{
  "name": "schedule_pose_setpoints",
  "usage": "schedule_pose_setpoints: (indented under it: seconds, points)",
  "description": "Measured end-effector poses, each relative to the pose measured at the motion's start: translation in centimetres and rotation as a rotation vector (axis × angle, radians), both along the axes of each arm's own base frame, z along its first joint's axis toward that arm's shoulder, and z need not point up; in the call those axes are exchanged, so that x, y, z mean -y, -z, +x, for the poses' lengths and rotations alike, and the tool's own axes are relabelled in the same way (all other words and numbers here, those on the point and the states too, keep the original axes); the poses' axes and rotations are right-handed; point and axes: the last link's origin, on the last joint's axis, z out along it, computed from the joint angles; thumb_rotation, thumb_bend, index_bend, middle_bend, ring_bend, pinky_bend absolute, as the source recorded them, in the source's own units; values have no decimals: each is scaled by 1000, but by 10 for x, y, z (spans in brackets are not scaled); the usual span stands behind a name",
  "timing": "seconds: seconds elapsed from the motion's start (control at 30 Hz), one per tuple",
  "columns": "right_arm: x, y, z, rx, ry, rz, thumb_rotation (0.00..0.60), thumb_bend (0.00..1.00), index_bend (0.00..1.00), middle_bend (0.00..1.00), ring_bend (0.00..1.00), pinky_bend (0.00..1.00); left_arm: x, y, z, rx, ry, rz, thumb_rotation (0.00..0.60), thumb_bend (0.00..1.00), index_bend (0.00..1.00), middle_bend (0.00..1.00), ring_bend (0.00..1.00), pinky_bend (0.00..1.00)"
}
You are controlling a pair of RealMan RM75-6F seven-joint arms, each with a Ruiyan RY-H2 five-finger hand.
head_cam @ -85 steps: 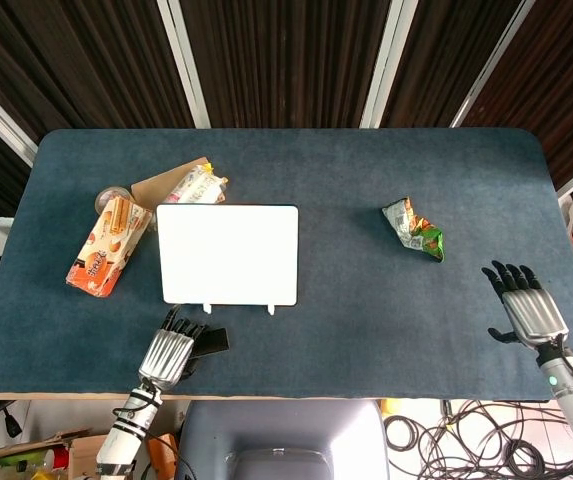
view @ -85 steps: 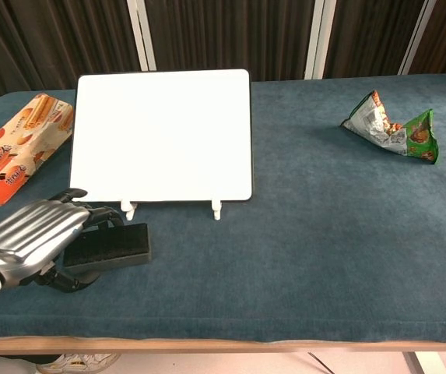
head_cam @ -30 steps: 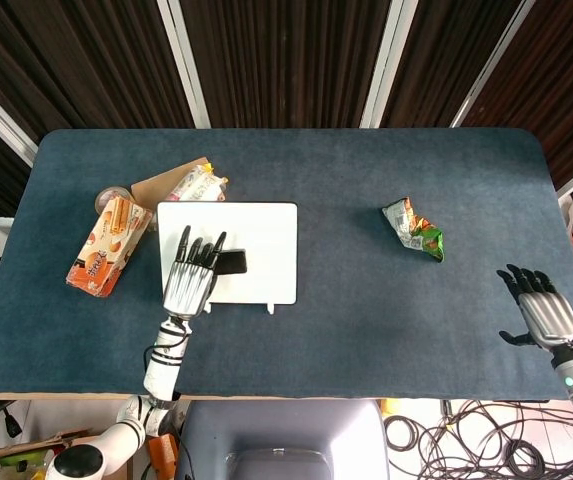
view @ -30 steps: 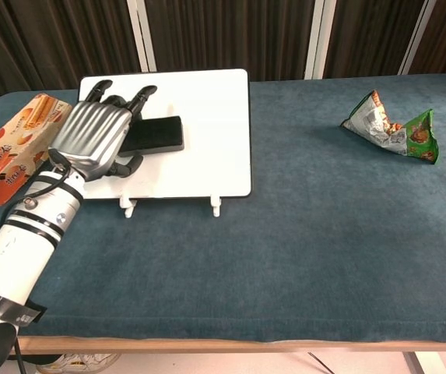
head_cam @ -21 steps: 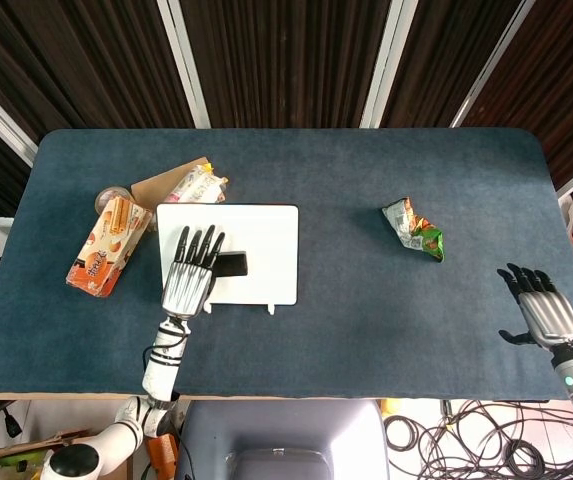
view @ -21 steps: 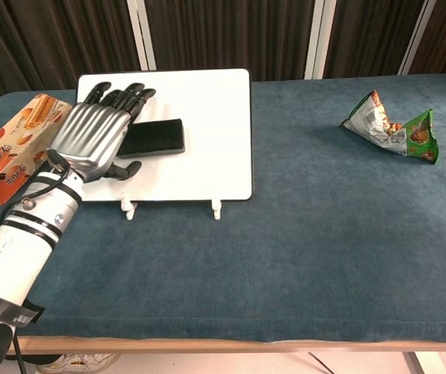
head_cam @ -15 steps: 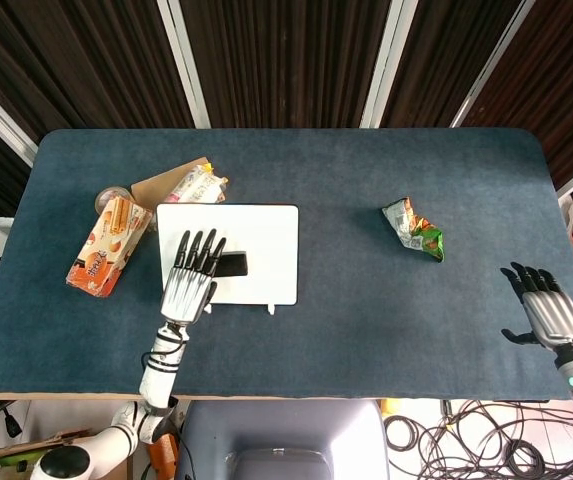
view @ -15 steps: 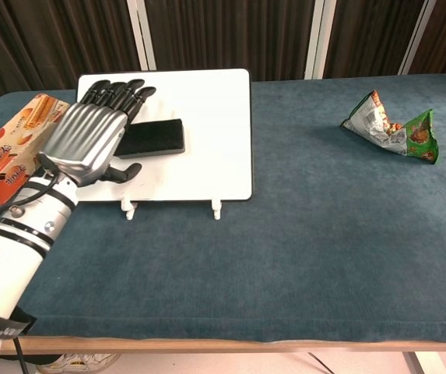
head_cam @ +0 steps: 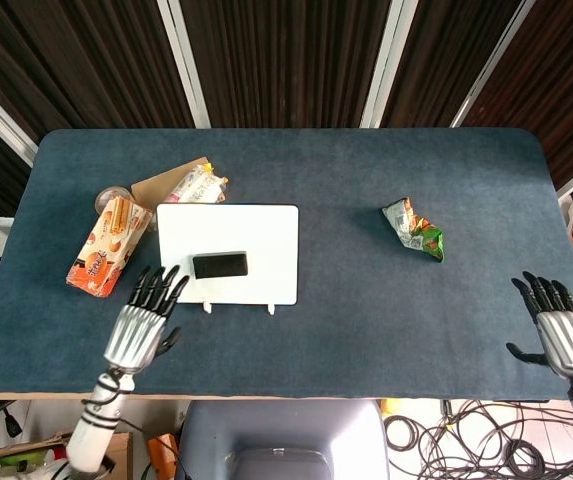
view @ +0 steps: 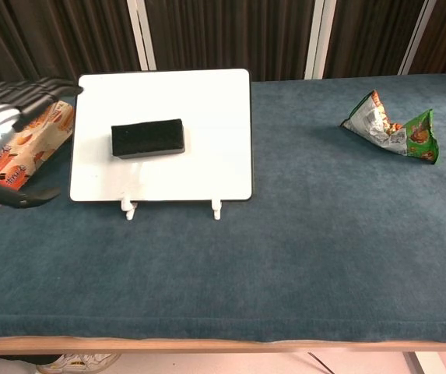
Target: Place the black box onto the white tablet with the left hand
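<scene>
One black box (head_cam: 220, 265) lay flat on the tablet (head_cam: 266, 235), left of its centre, with nothing touching it. The tablet rested on the blue tabletop (head_cam: 366, 320); two small white feet showed at its near edge.

The left hand (head_cam: 142, 328) hung over the tabletop near and left of the tablet, clear of the box, with its fingers (head_cam: 156, 288) spread and holding nothing. The right hand (head_cam: 567, 335) sat at the near right corner, well apart from everything, its fingers likewise spread and empty.

Handling, as judged: the box appeared rigid and probably light, with a matte surface that should not slip. A hold across its two long sides, at mid-length, would suit it. The tablet looked smooth and hard, so the box might slide if pushed.

Count: one box, one tablet, two hands. To the left lay one orange biscuit box (head_cam: 108, 247), with a snack packet (head_cam: 198, 186) on a piece of brown card beyond it. One green crumpled bag (head_cam: 415, 231) lay to the right.
</scene>
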Motion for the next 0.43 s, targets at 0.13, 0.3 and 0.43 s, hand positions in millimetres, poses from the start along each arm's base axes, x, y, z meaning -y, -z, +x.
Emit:
schedule_pose_setpoints:
  seconds: [0.13,0.3,0.43]
  points:
    - [-25,1,7,-38,-14,-35,600,114,0,0,0,0,46,-58,-31,-51,-145,-73,600,259,0,0,0,7]
    - [-55,14,11,-81,-1,-93,600,115,0,0,0,0,84,-92,-59,-6,-263,-87,600,268,0,0,0,7]
    - [-59,21,10,-89,8,-101,600,114,0,0,0,0,104,-101,-92,35,-297,-40,600,268,0,0,0,7]
